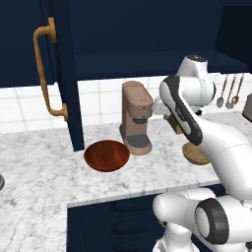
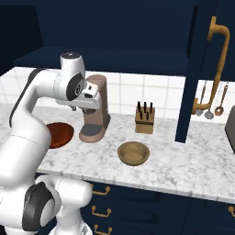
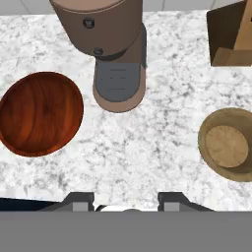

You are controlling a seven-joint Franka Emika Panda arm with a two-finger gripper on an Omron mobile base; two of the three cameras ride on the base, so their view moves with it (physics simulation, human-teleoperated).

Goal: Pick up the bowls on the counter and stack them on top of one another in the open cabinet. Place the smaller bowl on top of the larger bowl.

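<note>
Round glossy larger bowl (wood-grained) on veined counter.

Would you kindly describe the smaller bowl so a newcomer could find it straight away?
Start at the white marble counter and find the brown coffee machine. The smaller bowl sits in front of the knife block. It is tan, unlike the wide reddish-brown bowl on the machine's other side.
</note>
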